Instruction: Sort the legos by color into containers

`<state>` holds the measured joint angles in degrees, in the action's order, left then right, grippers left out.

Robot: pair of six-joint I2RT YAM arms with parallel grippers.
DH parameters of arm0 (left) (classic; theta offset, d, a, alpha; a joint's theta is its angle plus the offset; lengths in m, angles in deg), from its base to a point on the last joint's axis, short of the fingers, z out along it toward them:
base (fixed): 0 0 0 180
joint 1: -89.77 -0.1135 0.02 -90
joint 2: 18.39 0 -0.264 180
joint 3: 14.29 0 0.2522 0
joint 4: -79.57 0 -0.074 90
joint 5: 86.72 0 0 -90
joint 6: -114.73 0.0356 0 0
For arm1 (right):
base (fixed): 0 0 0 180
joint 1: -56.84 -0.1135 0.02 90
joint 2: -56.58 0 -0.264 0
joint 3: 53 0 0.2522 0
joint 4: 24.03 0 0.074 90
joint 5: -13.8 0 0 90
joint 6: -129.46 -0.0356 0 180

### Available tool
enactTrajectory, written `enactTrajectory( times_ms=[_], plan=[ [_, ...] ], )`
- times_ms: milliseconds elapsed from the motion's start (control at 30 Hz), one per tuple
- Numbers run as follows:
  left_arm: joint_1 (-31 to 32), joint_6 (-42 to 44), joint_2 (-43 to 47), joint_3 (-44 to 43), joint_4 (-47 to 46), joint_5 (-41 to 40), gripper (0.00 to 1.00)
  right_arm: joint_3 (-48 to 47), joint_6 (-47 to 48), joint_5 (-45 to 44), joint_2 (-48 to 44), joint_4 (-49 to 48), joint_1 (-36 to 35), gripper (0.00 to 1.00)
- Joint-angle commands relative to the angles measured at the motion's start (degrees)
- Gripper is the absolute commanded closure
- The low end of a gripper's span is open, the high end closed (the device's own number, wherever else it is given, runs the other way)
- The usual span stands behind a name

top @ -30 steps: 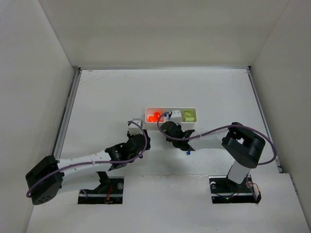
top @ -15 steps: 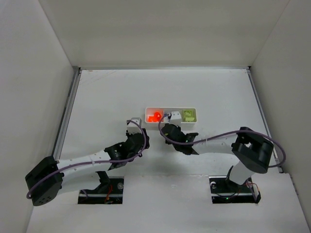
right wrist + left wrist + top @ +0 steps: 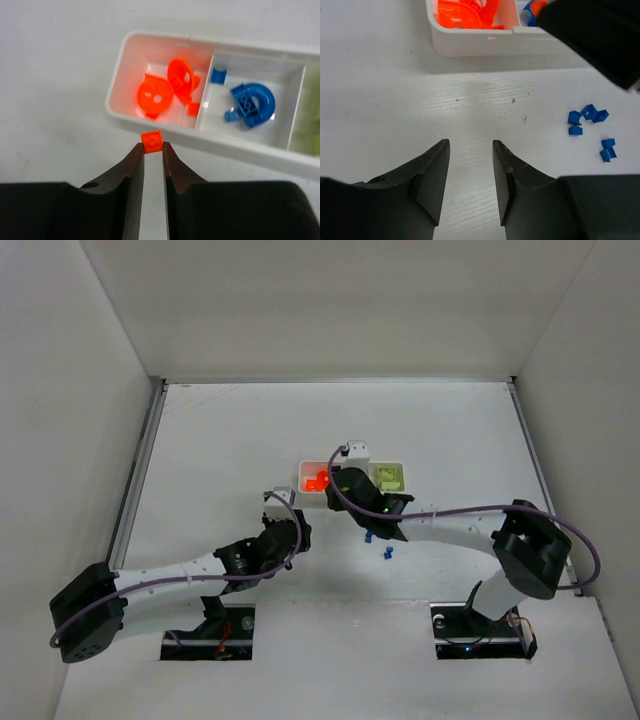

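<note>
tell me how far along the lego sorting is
Done: orange rounded bricks, a blue curved brick and lime-green bricks lie in separate compartments of the white plastic tray. In hand: right gripper pinches a small orange square brick. Remaining: tiny dark-blue bricks loose on the table.

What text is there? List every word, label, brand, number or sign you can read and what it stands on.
None readable.
The white tray, the orange lego in the right end effector, the loose blue legos and the table carry no lettering.
Anything on the arm bases is too small to tell.
</note>
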<state>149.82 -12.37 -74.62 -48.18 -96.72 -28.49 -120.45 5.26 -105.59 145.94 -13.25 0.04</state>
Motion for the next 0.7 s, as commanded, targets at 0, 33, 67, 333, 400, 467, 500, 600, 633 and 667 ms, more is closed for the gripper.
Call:
enactTrajectory(
  times_ms=[0, 33, 67, 333, 400, 467, 500, 600, 633, 667],
  plan=[
    [2.73, -0.25, -2.47, 0.0, -3.75, -0.14, 0.63, -4.57, 2.38, 2.14, 3.53, -3.43, 2.52, 0.77],
    [3.88, -0.25, -3.79, -0.36, -4.54, -0.31, 0.63, -5.36, 2.47, 2.14, 4.41, -3.61, 3.05, 0.77],
    [5.19, -0.25, -5.28, -0.79, -5.5, -0.57, 0.62, -6.07, 2.47, 2.14, 5.2, -3.61, 3.57, 0.74],
    [13.37, 0.28, -18.64, -7.12, -12.98, -1.45, 0.59, -5.47, 0.8, 4.86, 4.51, -6.33, 7.01, 0.55],
    [14.6, 0.97, -21.02, -9.14, -14.03, -1.63, 0.59, -2.92, 0.71, 4.08, 1.36, -6.6, 7.09, 0.57],
    [15.57, 1.94, -23.56, -11.33, -14.65, -1.37, 0.59, 0.67, 0.1, 2.41, -2.33, -6.68, 7.18, 0.6],
    [16.1, 2.38, -25.06, -12.56, -14.83, -1.1, 0.59, 2.96, -0.43, 1.45, -4.53, -6.77, 7.18, 0.62],
    [17.59, 4.31, -29.54, -16.6, -14.74, -1.01, 0.59, 10.68, -2.8, -0.14, -11.55, -6.25, 7.36, 0.67],
    [17.95, 5.19, -31.38, -18.27, -14.22, -1.36, 0.59, 13.15, -3.59, -0.23, -13.58, -5.9, 7.53, 0.67],
    [18.12, 5.72, -32.7, -19.25, -14.04, -1.54, 0.59, 15.52, -4.55, -0.41, -15.95, -5.55, 7.62, 0.67]
  ],
)
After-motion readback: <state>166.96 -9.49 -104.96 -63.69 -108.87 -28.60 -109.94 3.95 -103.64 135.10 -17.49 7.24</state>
